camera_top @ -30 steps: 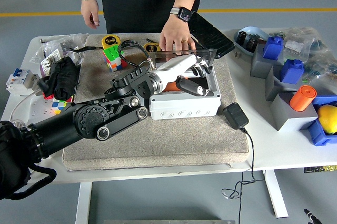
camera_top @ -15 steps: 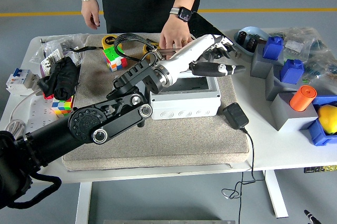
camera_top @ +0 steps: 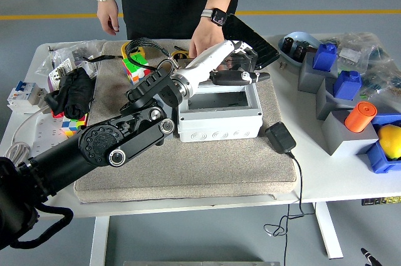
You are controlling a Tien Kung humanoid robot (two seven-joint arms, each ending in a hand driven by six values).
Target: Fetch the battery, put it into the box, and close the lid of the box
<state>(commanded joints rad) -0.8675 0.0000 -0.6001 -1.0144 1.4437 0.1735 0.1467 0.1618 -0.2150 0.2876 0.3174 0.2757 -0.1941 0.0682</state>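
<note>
Near edge of tabletop [camera_top: 188, 206], grey mat [camera_top: 207, 166] on it. Box [camera_top: 219, 112] sits mid-mat, white, long axis left-right, open top facing up. Battery not clearly visible now; inside of box reads grey from this angle, can't tell if it's in there. Black adapter [camera_top: 280, 136] just right of box, near side.

Left arm comes in from lower left, crosses the box's left end, reaches far-right. Left hand [camera_top: 241, 73] is over the box's far edge, fingers stretched out flat and close together, holding nothing. It lies at the clear lid [camera_top: 241, 61], which stands up along the far long side of box; can't tell if fingertips touch it.

Key relation: lid is hinged on far side, hand is at or just far of it, box opening lies near of the hand. So my read is closing needs a push toward near and down, swinging the lid over the opening. Left hand is the only robot hand near; right not in view.

Person's hand [camera_top: 205, 42], the one with the watch, rests on the mat just far of the box by the lid, close to the robot fingers. Their other hand hangs far left, clear of the table.
</note>
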